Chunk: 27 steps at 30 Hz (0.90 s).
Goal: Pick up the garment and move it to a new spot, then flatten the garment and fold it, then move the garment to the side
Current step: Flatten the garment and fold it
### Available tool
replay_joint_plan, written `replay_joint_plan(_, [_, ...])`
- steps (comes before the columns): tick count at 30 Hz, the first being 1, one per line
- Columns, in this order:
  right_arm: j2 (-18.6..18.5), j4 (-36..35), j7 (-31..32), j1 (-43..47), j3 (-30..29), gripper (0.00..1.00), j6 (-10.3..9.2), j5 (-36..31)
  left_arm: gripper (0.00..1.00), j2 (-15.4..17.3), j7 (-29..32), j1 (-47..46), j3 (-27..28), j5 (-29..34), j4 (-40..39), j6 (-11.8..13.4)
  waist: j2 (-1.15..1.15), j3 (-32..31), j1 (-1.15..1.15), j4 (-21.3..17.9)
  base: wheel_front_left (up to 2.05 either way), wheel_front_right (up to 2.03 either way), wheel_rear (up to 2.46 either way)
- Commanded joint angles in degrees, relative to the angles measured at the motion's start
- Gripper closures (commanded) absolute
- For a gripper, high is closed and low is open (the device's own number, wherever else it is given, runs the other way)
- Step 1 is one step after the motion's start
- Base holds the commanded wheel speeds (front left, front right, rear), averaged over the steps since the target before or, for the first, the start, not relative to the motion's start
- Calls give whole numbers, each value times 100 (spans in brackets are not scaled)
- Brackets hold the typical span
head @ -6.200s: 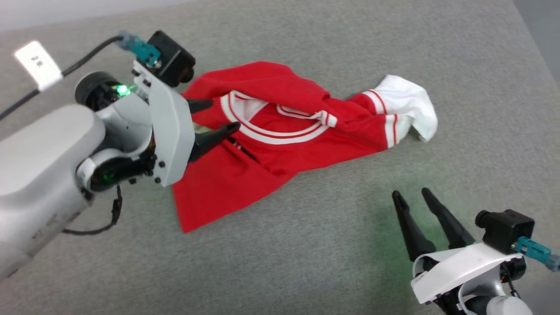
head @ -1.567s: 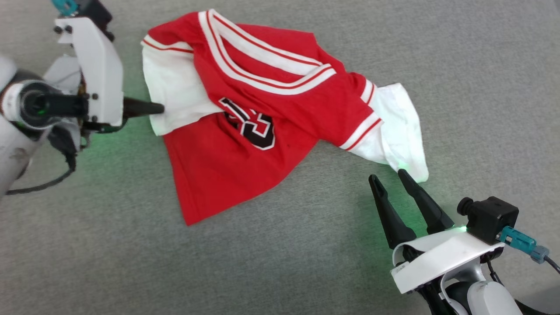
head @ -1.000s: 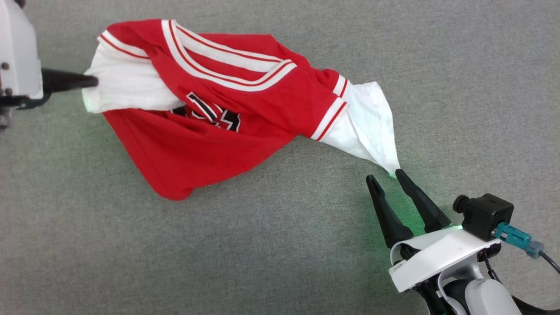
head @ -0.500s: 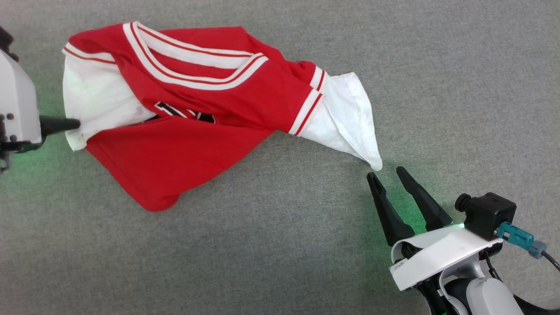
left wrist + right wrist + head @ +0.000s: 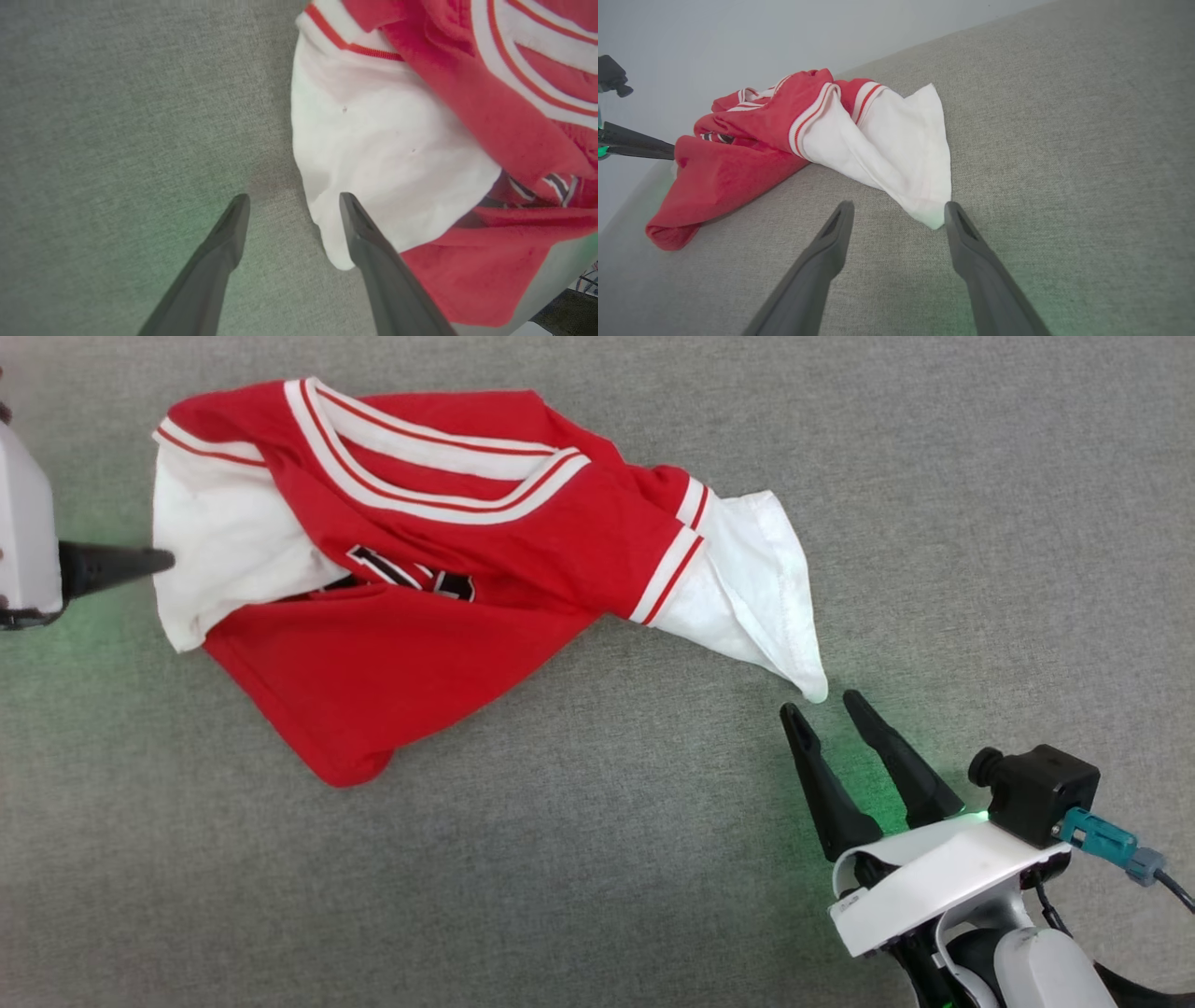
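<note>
Garment (image 5: pixel 420 653) now out of left jaws

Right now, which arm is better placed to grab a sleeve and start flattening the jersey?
Right, probably. The right gripper is open with the white sleeve corner of the garment just beyond its fingertip gap. The left gripper, also open, has its sleeve beside its gap.

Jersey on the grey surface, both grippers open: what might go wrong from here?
1. The garment lies bunched, a fold hiding part of its number; folding before flattening would likely set creases.
2. One finger of the open left gripper is at the white sleeve edge; pulling away might drag it.
3. The open right gripper sits just short of the other sleeve tip; a grasp there may catch only a corner and slip.
</note>
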Motion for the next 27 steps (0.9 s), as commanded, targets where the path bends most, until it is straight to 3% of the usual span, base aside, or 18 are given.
replay_joint_plan(1, [9,4,-8,-68,11,0,-2,1,0,-28,18,-26,5,16,3,19,0,19,0,-21,0,0,0])
replay_joint_plan(12, [9,-20,-74,-22,35,0,-2,8,0,-195,69,75,1,-73,309,60,0,157,0,-221,0,0,0])
replay_joint_plan(13, [9,-26,-75,-8,23,0,-2,6,23,-197,76,87,6,-91,321,48,0,160,0,-226,0,0,0])
replay_joint_plan(14, [9,-30,-73,0,13,0,-2,4,53,-200,81,100,13,-114,329,36,0,161,0,-228,0,0,0])
replay_joint_plan(17, [9,-28,-78,19,-22,0,-2,-5,100,-215,100,133,51,-215,319,-2,0,157,0,-211,0,0,0])
replay_joint_plan(27, [9,32,-77,-85,18,0,-2,2,100,-104,-157,-81,157,-25,234,-75,0,105,0,-85,0,0,0])
